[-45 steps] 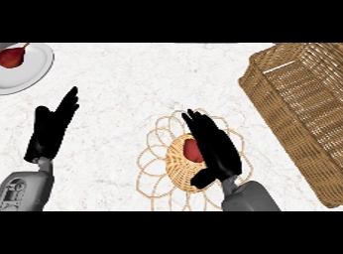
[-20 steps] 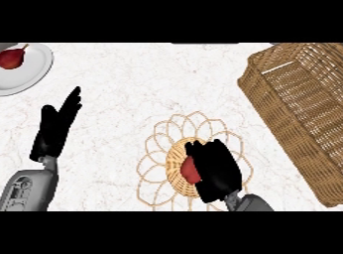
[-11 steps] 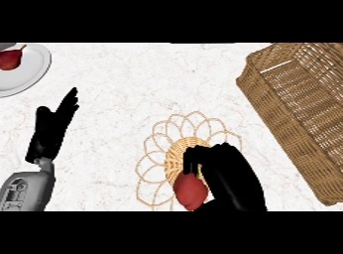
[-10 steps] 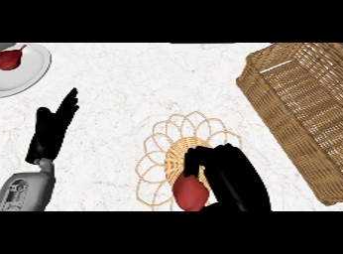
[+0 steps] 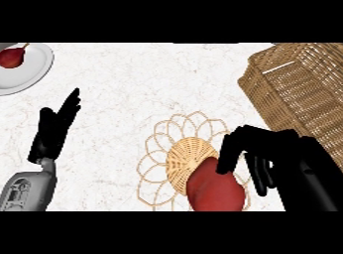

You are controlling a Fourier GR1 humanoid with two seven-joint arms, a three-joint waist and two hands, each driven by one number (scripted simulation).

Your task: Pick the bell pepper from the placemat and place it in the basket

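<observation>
Pepper (image 5: 215, 191): red and smooth, over the lower right part of the placemat (image 5: 176, 130). It covers part of the mat's woven centre and runs down to the view's lower edge. It is raised off the mat.

Right hand (image 5: 293, 155): just right of the placemat's centre, coming in from the lower right. It lies over the pepper's upper right side.

Right hand's fingers (image 5: 230, 157): curled downward and closed round the pepper. One black tip presses the pepper's top, and the others hang along its right flank.

Placemat: pale woven disc with a border of open loops, lying flat on the tabletop (image 5: 145, 84). Its left and upper loops are uncovered.

Basket (image 5: 306, 94): brown wicker, up and to the right of the placemat, well apart from its loops. It reaches the view's right edge, and the right hand's wrist lies over its near corner.

Left hand (image 5: 53, 130): left of the placemat and apart from it. Its fingers are straight and together, pointing up, holding nothing and at rest.

Left forearm (image 5: 22, 190): grey, below the left hand, left of the placemat's lower loops.

Plate (image 5: 29, 79): white and round, far up and left of the placemat.

Fruit (image 5: 11, 57): red with a short stem, lying on the plate's upper part.
</observation>
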